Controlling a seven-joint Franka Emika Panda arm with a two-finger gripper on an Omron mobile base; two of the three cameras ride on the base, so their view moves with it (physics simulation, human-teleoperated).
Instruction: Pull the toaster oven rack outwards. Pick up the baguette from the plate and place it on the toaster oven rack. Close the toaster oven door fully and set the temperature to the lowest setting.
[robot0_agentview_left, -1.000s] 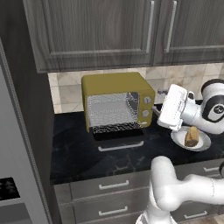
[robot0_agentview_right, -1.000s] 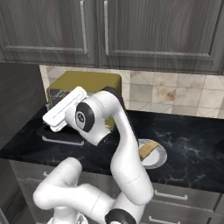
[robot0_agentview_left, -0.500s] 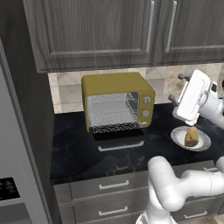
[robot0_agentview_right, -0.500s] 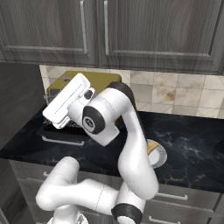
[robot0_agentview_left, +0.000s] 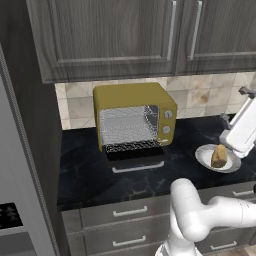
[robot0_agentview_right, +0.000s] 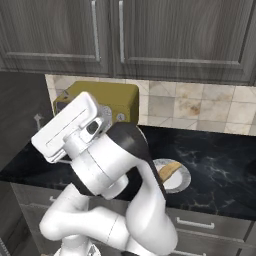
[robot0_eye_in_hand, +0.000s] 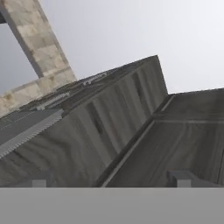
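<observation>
Glossy black marble counter (robot0_agentview_left: 90, 170)

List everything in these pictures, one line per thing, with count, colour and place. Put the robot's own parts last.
toaster oven: one, mustard yellow, on the counter against the tiled wall.
toaster oven door: one, dark, folded down flat in front of the oven.
toaster oven rack: one, silvery wire, at the mouth of the oven cavity.
knobs: two visible, silver, on the oven's right panel.
plate: one, white-grey, on the counter right of the oven.
baguette: one, golden-brown, on the plate.
counter: one, black marbled.
wall cabinets: dark grey wood, above the counter.
drawers: grey, below the counter.
gripper: one, open, empty, pointing up at the cabinets.
arm: one, white with dark joints.
</observation>
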